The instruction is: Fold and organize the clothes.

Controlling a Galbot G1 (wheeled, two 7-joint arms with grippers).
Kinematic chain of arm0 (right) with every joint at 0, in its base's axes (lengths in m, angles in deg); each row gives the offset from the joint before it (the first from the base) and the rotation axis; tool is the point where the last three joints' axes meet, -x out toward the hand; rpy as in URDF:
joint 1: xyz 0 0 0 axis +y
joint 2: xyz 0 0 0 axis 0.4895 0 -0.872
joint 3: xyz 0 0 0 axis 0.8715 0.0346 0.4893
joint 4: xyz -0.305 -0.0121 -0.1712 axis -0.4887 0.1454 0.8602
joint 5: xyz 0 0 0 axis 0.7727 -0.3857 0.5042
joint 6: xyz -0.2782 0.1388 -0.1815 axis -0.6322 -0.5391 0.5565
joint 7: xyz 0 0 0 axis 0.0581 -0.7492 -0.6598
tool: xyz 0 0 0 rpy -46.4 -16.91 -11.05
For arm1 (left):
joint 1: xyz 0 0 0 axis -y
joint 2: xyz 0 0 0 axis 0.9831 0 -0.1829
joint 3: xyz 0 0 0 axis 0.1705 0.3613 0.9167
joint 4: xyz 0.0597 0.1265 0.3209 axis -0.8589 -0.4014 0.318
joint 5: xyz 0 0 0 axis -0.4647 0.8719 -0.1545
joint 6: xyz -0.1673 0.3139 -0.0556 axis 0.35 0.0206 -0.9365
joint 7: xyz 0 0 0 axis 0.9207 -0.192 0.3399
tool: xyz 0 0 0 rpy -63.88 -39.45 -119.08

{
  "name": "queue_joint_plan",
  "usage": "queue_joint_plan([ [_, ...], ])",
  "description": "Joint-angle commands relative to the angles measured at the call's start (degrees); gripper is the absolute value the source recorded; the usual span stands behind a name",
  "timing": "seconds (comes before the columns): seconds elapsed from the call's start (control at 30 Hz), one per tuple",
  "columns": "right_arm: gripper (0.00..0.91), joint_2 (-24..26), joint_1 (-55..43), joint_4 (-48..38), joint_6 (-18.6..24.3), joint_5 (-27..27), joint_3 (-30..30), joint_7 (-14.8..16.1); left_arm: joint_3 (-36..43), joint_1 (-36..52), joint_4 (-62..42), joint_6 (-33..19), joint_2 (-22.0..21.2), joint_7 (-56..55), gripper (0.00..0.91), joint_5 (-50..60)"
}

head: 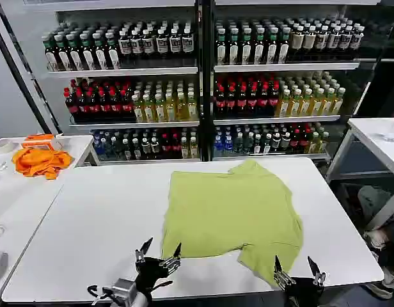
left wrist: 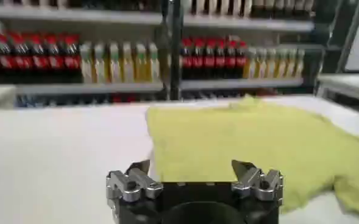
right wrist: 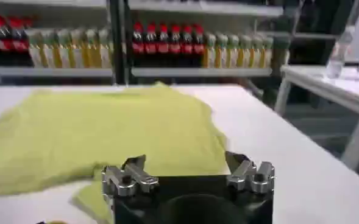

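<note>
Nearest the head camera, both grippers sit at the table's front edge with their fingers spread wide and holding nothing. From the table's centre, the left gripper (head: 158, 252) is at about 7 o'clock, its tips just off the front left corner of the T-shirt (head: 232, 214). The right gripper (head: 298, 267) is at about 5 o'clock, just beside the sleeve that droops toward the front edge.

That light yellow-green T-shirt lies spread flat on the white table (head: 88, 224), a little to the 3 o'clock side of centre. Its long axis seems to run roughly from 9 to 3 o'clock, skewed slightly. A bump at the far edge (possibly the other sleeve, though I cannot be sure) points toward 12 o'clock and the drinks shelves (head: 203, 96). The front sleeve juts toward 5 o'clock. From the left wrist camera the shirt (left wrist: 252, 146) spreads just past the open fingers (left wrist: 133, 179); from the right wrist camera its cloth (right wrist: 106, 134) reaches almost under that gripper (right wrist: 188, 176).

Risks, as I judge them: soft fabric may bunch if a pinch catches only the top layer, and uneven pulls by the two arms would skew the fold. The front sleeve, near the edge, could slide off. An orange cloth (head: 40, 161) lies well apart at 10 o'clock.
</note>
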Motion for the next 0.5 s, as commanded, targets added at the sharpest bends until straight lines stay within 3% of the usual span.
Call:
queue_joint_plan([
  [0.03,0.907,-0.4,-0.3,-1.9,-2.2,-0.2,0.8,-0.6,1.7,4.7,-5.0,5.5,0.8,-1.0,0.907,-0.6],
  [0.3,0.907,-1.4,-0.8,-3.0,-2.6,-0.9,2.5,-1.1,1.7,5.5,-7.0,5.5,1.4,-2.1,0.907,-0.7],
  [0.33,0.725,-1.5,-0.9,-3.3,-2.7,-1.0,2.6,-1.3,2.0,5.5,-7.3,5.5,1.4,-2.1,0.907,-0.6],
  [0.37,0.474,-1.5,-1.0,-3.4,-2.9,-1.1,2.7,-1.5,2.2,5.6,-7.6,5.5,1.4,-2.1,0.907,-0.6],
  [0.4,0.292,-1.5,-1.0,-3.6,-3.0,-1.5,2.7,-1.6,2.3,5.6,-7.7,5.5,1.3,-2.1,0.736,-0.6],
  [0.43,0.222,-1.6,-1.1,-3.9,-3.3,-1.8,2.7,-1.8,2.5,5.9,-8.1,5.5,1.2,-2.2,0.655,-0.6],
  [0.47,0.111,-1.7,-1.1,-3.9,-3.3,-1.9,2.7,-1.8,2.6,6.0,-8.2,5.5,1.1,-2.3,0.222,-0.6],
  [0.5,0.060,-1.7,-1.1,-4.1,-3.4,-2.0,2.8,-1.8,2.7,6.0,-8.4,5.5,1.1,-2.4,0.131,-0.7],
])
